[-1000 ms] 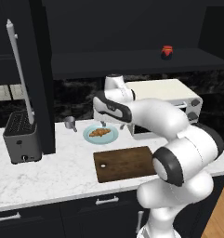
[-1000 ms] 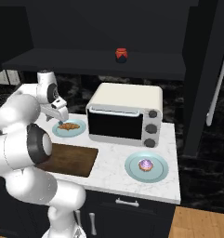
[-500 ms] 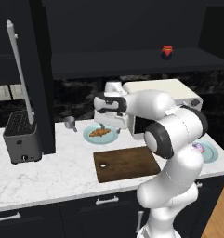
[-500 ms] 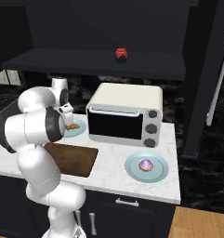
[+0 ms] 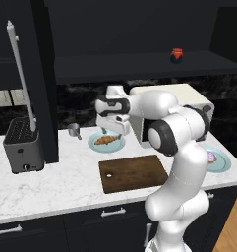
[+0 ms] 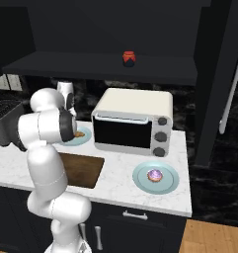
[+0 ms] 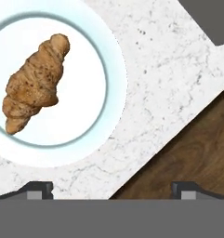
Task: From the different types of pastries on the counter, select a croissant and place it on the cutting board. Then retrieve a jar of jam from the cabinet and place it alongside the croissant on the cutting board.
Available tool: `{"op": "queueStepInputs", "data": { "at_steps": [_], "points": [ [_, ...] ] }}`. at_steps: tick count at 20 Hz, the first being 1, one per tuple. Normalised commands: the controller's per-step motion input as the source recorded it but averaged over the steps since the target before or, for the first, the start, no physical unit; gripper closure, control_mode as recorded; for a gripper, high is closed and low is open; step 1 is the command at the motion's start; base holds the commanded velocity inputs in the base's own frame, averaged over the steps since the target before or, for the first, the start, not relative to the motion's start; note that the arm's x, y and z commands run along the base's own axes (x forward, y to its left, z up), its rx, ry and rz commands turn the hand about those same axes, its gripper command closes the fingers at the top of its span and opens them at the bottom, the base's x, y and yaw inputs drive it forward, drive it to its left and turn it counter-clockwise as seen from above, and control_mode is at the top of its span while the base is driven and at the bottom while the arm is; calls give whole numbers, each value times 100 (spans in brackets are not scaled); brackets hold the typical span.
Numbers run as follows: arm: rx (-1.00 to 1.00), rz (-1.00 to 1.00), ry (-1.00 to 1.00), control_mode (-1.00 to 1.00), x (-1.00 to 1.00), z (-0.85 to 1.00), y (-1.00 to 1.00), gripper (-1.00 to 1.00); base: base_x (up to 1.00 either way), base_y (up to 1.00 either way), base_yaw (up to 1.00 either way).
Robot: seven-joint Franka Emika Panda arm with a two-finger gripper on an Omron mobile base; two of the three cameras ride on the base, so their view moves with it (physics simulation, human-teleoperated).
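The golden-brown croissant (image 7: 34,83) lies on a round light blue plate (image 7: 88,121) on the white marble counter (image 7: 155,69); the croissant (image 5: 106,141) also shows in the left base view. My gripper (image 5: 110,131) hangs just above that plate, open and holding nothing. In the hand view its fingertips (image 7: 39,188) stand wide apart over the counter and the cutting board, and the croissant is off to the upper left. The dark brown cutting board (image 5: 132,173) lies in front of the plate, its corner (image 7: 192,158) at lower right. The red jam jar (image 5: 176,55) stands on the black cabinet shelf (image 6: 105,74).
A cream toaster oven (image 6: 133,123) stands right of the croissant plate. The pink-purple frosted pastry (image 6: 154,175) sits on a second blue plate (image 6: 140,178) at the right. A small metal cup (image 5: 74,130) and a dark toaster (image 5: 24,147) are to the left.
The arm's elbow has swung from low right to upright behind the hand. The hand has stayed over the croissant plate and come a little lower. The croissant has not moved.
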Motion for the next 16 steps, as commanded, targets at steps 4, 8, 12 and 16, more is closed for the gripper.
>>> {"op": "queueStepInputs", "data": {
  "at_steps": [4, 8, 12, 16],
  "points": [
    [0, -14, 0, -100, 6, -2, 22, -100, 0, 0, 0],
    [0, -13, 0, -100, 9, -9, 10, -100, 0, 0, 0],
    [0, -13, 0, -100, 22, -34, 0, -100, 0, 0, 0],
    [0, -12, 1, -100, 28, -42, 0, -100, 0, 0, 0]
  ]
}}
